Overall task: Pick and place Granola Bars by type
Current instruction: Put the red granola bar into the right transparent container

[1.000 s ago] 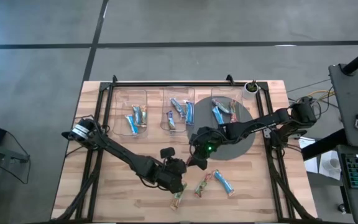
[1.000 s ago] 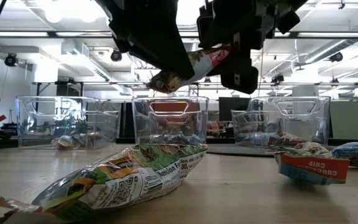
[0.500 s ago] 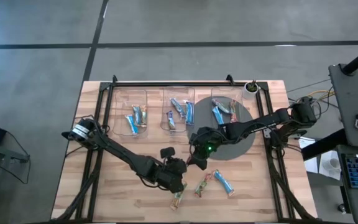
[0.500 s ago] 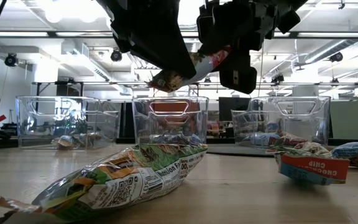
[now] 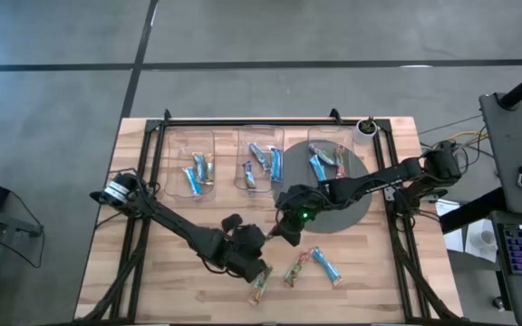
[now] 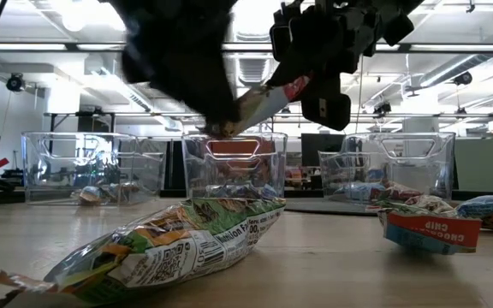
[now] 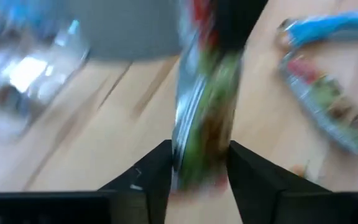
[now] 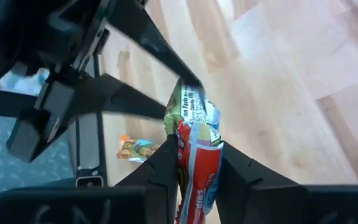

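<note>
A tan/green granola bar (image 6: 259,101) with a red end hangs in the air between both grippers, above the table's middle. My left gripper (image 7: 199,177) is opening around its green end, and my right gripper (image 8: 197,174) is shut on its red end. In the high view the left gripper (image 5: 257,239) and right gripper (image 5: 284,234) meet tip to tip. Two more tan/green bars (image 5: 261,290) (image 5: 293,270) and a blue bar (image 5: 326,265) lie flat on the wood near the near edge. My left gripper has the bar's green end (image 7: 201,143) between its two fingers, which lie along the bar's side edges. That end is the lower one (image 6: 222,127). The bar is clear of the table. My right gripper pinches the bar's red end (image 8: 199,158) between its two fingers, coming from the table's right. The bar reaches away from the fingers, its green end (image 8: 184,102) toward the left gripper. It is tilted, with the red end higher (image 6: 291,85).
Three clear bins (image 5: 193,167) (image 5: 261,163) (image 5: 329,158) stand in a row along the far side, each holding bars. A grey round mat (image 5: 347,204) lies under the right-hand bin. In the low view a tan/green bar (image 6: 169,244) lies close in front.
My left gripper has swung, its wrist moving toward the table's left, and it shows blurred. The bar's green end has dipped lower, so the bar tilts more steeply. The right gripper has kept its place on the red end.
</note>
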`<state>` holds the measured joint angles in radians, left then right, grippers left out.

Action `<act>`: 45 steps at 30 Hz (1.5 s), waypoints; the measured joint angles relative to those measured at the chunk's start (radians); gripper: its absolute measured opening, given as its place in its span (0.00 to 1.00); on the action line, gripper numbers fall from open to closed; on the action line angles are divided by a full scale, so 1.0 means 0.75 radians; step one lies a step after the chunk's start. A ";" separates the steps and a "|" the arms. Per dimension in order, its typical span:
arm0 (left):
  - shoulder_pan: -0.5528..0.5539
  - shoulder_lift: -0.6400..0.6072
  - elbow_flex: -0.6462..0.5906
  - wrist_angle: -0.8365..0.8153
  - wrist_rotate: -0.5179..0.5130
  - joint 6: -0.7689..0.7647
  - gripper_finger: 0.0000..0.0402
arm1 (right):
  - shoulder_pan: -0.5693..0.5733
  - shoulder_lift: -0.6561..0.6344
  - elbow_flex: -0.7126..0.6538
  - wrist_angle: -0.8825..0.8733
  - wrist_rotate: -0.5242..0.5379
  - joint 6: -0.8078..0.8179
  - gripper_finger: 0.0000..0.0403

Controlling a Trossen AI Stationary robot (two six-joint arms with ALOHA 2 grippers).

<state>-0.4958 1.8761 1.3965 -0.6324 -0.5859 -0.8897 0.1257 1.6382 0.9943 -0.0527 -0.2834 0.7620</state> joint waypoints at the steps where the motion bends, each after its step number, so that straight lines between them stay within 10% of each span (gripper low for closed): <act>1: -0.010 -0.001 0.000 -0.062 0.006 -0.071 0.34 | 0.000 -0.003 0.000 -0.007 0.010 -0.002 0.16; 8: -0.167 -0.001 -0.044 -0.461 0.019 -0.658 0.37 | 0.001 -0.126 -0.001 -0.210 0.359 -0.054 0.16; 20: -0.435 0.001 -0.227 -0.319 0.015 -1.304 0.37 | 0.036 -0.633 0.001 -1.036 1.328 0.301 0.16; 27: -0.432 0.001 -0.237 -0.333 0.011 -1.246 0.37 | -0.082 -0.689 -0.017 -1.502 1.378 0.684 0.16; 45: -0.427 0.001 -0.255 -0.310 0.010 -1.220 0.37 | -0.536 -0.609 -0.198 -0.936 1.196 0.243 0.27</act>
<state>-0.8158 1.8767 1.2057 -0.8646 -0.5783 -1.8046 -0.2763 1.1812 0.8458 -0.7546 0.6132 0.9444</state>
